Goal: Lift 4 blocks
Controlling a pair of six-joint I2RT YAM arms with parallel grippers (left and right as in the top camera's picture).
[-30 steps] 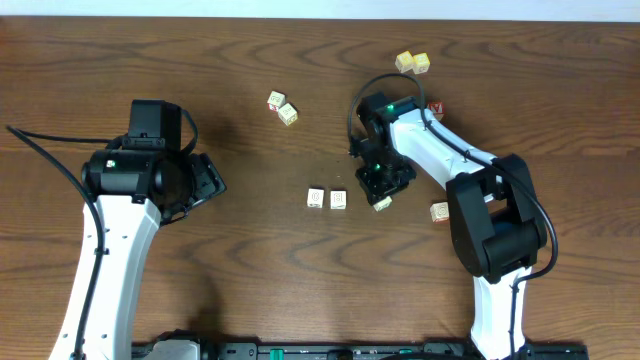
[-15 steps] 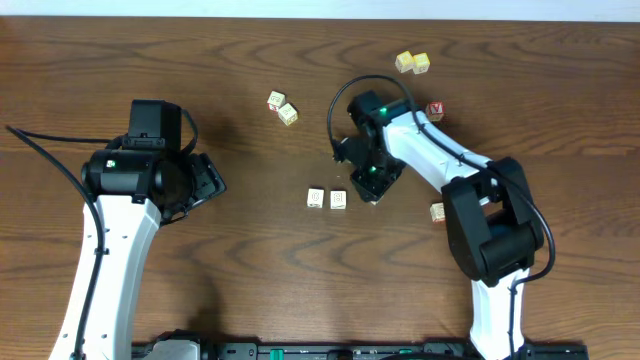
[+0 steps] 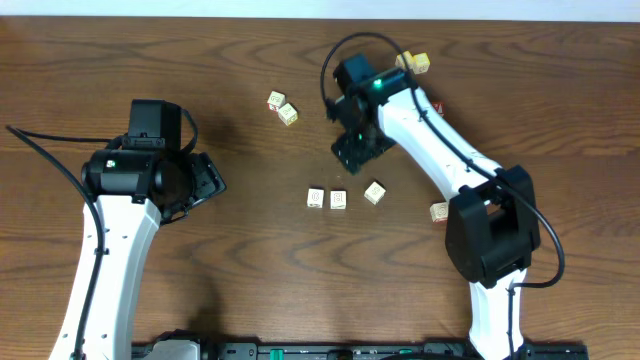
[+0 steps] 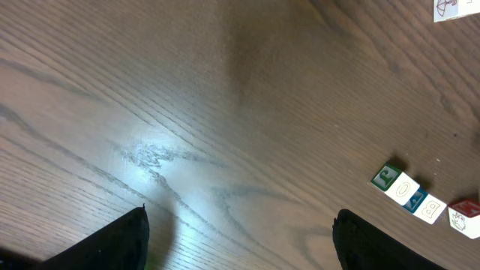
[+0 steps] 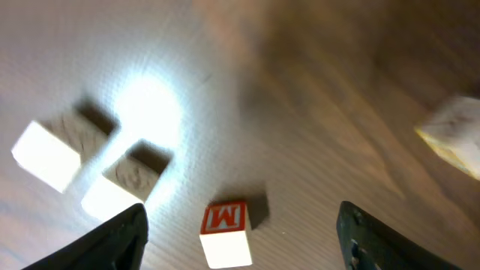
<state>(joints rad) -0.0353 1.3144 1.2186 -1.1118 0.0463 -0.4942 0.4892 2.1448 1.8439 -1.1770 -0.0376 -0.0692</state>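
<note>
Three pale cream blocks lie in a short row mid-table: one (image 3: 315, 198), a second (image 3: 338, 199) and a third (image 3: 375, 192). A fourth cream block (image 3: 439, 211) rests beside the right arm's base link. My right gripper (image 3: 355, 150) hovers open just behind and left of the third block. In the right wrist view that block (image 5: 225, 234) shows a red M and sits on the wood below my open gripper (image 5: 241, 216), just released, with two row blocks (image 5: 120, 184) to its left. My left gripper (image 3: 205, 180) stands open over bare wood (image 4: 240, 212).
Two yellowish cubes (image 3: 282, 107) lie at the back centre. A red cube (image 3: 422, 63) shows behind the right arm. The left wrist view sees the row of blocks (image 4: 407, 189) far off at right. The table's far edge runs along the top.
My right gripper opened and left the third block on the table by the row, then drew back toward the far side. The left arm has not moved.
</note>
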